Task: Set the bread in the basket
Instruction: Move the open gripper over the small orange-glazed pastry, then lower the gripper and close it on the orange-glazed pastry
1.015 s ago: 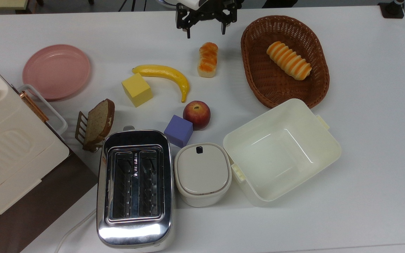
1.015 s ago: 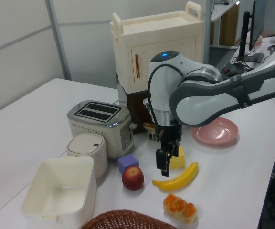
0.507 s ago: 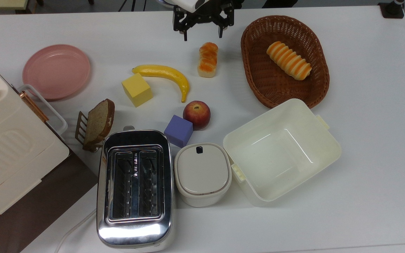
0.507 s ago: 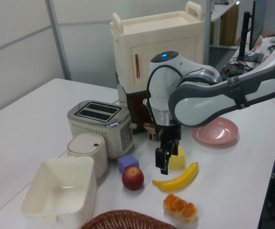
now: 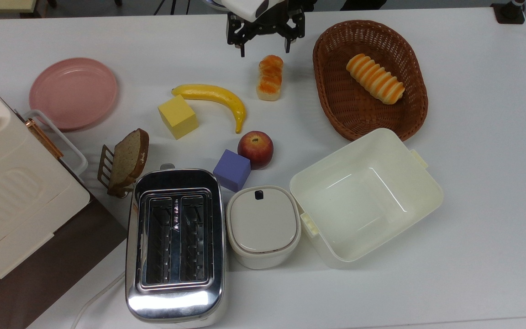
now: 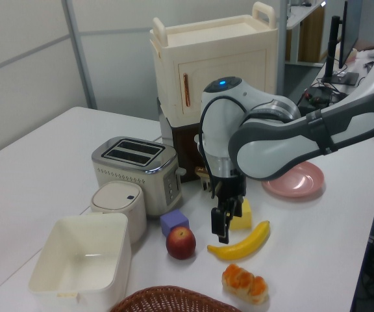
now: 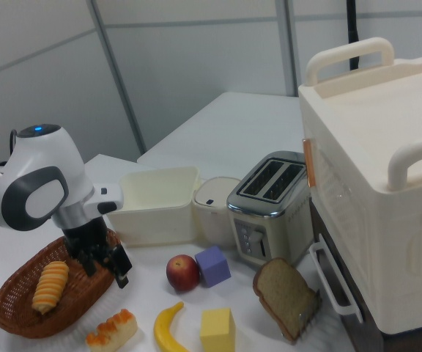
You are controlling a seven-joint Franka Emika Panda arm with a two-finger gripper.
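Observation:
The bread (image 5: 270, 77), a short loaf with glossy orange bumps, lies on the white table just left of the basket (image 5: 349, 114) in the top view. It is also in the left view (image 6: 244, 283) and the right view (image 7: 112, 328). The oval brown wicker basket (image 7: 13, 317) holds a striped roll (image 5: 375, 78). My gripper (image 5: 265, 48) hangs open above the table just beyond the bread's far end, with nothing between its fingers. In the left view the gripper (image 6: 221, 229) hovers over the banana, and in the right view it (image 7: 105, 271) stands in front of the basket's rim.
A banana (image 5: 217, 98), yellow cube (image 5: 177, 116), apple (image 5: 255, 149) and purple cube (image 5: 232, 170) lie left of and below the bread in the top view. A cream tub (image 5: 365, 196), lidded pot (image 5: 263, 226), toaster (image 5: 175, 244), toast on a rack (image 5: 126, 160) and pink plate (image 5: 73, 92) stand further off.
The open gripper has drifted slightly sideways and dropped a little toward the table near the bread. Nothing else has moved.

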